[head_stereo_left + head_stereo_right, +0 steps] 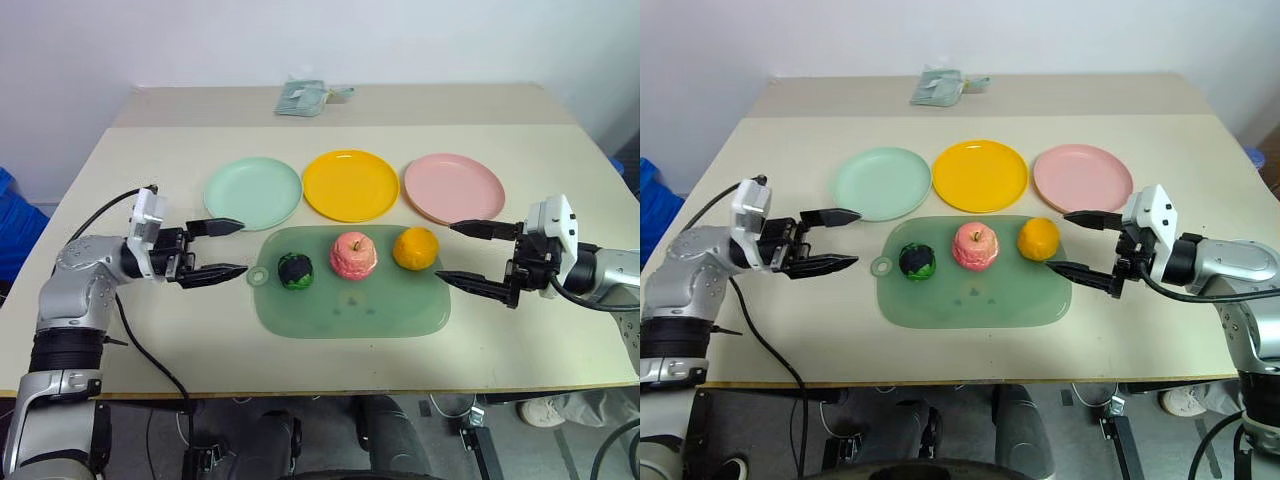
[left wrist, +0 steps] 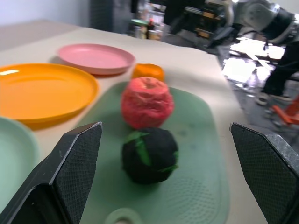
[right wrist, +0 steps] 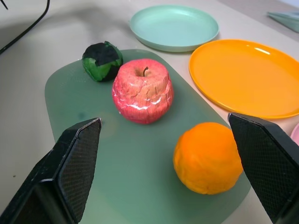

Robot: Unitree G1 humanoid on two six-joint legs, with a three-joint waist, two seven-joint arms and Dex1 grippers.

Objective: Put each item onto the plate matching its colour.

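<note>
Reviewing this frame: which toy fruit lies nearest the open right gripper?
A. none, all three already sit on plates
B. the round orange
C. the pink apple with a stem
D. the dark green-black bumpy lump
B: the round orange sits at the end of the translucent green board closest to the right gripper, with the pink apple and dark lump farther away.
</note>
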